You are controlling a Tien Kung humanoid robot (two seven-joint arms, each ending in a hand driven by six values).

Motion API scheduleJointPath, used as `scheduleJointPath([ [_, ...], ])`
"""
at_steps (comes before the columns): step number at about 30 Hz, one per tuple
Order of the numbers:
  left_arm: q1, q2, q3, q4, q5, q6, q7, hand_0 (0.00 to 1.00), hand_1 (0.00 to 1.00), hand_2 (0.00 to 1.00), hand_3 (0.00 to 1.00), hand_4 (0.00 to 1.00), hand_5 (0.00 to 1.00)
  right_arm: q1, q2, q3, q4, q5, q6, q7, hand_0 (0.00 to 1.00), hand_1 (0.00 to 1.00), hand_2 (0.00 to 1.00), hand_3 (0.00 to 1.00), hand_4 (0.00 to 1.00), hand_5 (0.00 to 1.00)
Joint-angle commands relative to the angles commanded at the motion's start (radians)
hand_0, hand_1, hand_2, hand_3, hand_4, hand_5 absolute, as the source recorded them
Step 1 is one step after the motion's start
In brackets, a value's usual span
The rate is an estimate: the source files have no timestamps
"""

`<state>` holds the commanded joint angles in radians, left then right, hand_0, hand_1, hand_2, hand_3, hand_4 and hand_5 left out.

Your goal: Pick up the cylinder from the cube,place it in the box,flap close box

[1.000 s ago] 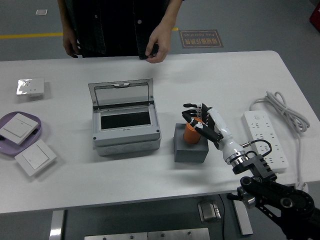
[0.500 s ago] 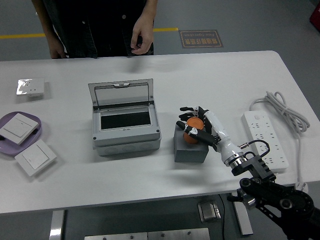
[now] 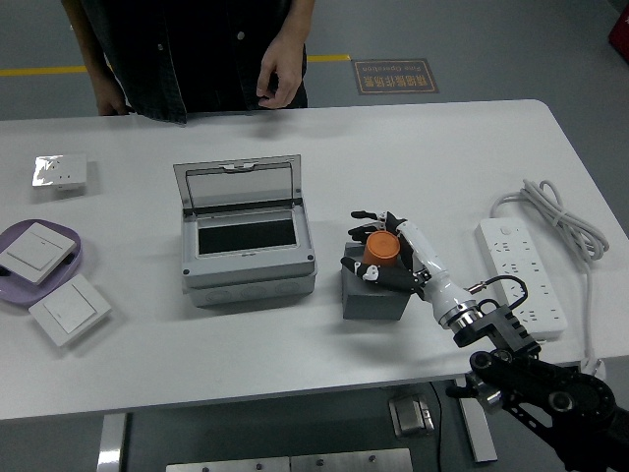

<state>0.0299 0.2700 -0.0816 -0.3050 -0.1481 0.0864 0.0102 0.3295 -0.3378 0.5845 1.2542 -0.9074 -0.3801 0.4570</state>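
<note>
Head view of a white table (image 3: 423,147): right of centre, the robot's right hand (image 3: 391,254) has its fingers curled around an orange cylinder (image 3: 379,252), gripped above the dark grey cube (image 3: 373,295). Just left — across a narrow strip of bare tabletop — sits the grey box (image 3: 248,254), its clear flap raised at the back. A person's hand (image 3: 279,79) hangs beyond the far edge — top centre.

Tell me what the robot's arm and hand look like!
The right hand has black fingers and a white back and wrist, then a silver metal ring. The right arm behind is black and chunky, with a thin black cable looping near the wrist.
</note>
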Motion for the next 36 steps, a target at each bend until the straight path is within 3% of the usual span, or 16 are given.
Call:
scheduleJointPath([
  [9,0.0,0.001,0.003,0.0,-0.008,-0.003,-0.004,0.614,0.63,0.624,0.661,0.735,0.242,0.0,0.002,0.002,-0.001,-0.005,0.004,-0.002,0.707,0.663,0.638,0.742,0.837,0.094],
  [10,0.0,0.001,0.003,0.0,-0.01,-0.004,-0.005,0.613,0.629,0.625,0.661,0.735,0.241,0.0,0.002,0.001,-0.001,-0.006,0.004,-0.004,0.703,0.653,0.62,0.657,0.293,0.052],
  [15,0.002,0.001,0.005,0.0,-0.017,-0.011,-0.008,0.613,0.629,0.625,0.661,0.735,0.241,-0.001,0.001,-0.002,0.002,-0.01,0.003,-0.011,0.703,0.653,0.62,0.657,0.293,0.052],
  [16,0.002,0.001,0.006,0.0,-0.019,-0.012,-0.009,0.614,0.629,0.625,0.662,0.735,0.24,-0.001,0.001,-0.003,0.002,-0.009,0.002,-0.012,0.727,0.622,0.568,0.55,0.002,0.002],
  [21,0.003,0.001,0.005,0.0,-0.021,-0.014,-0.01,0.614,0.629,0.625,0.662,0.735,0.24,0.0,0.0,-0.007,0.004,-0.005,-0.002,-0.013,0.727,0.622,0.568,0.55,0.002,0.002],
  [22,0.002,0.001,0.004,0.0,-0.021,-0.014,-0.011,0.614,0.629,0.625,0.662,0.735,0.241,0.0,-0.001,-0.008,0.005,-0.005,-0.002,-0.013,0.653,0.593,0.545,0.489,0.002,0.002],
  [26,0.001,0.001,0.002,0.0,-0.021,-0.015,-0.011,0.614,0.629,0.625,0.662,0.735,0.241,0.002,-0.002,-0.01,0.006,-0.001,-0.005,-0.011,0.653,0.593,0.545,0.489,0.002,0.002],
  [27,0.001,0.001,0.002,0.0,-0.021,-0.015,-0.012,0.614,0.629,0.623,0.662,0.734,0.24,0.002,-0.002,-0.01,0.007,0.001,-0.007,-0.008,0.588,0.561,0.524,0.429,0.005,0.002],
  [36,0.001,0.0,-0.004,0.001,-0.022,-0.015,-0.014,0.614,0.628,0.622,0.662,0.733,0.241,0.005,0.003,0.003,0.012,0.019,-0.023,0.012,0.578,0.55,0.517,0.401,0.013,0.002],
])
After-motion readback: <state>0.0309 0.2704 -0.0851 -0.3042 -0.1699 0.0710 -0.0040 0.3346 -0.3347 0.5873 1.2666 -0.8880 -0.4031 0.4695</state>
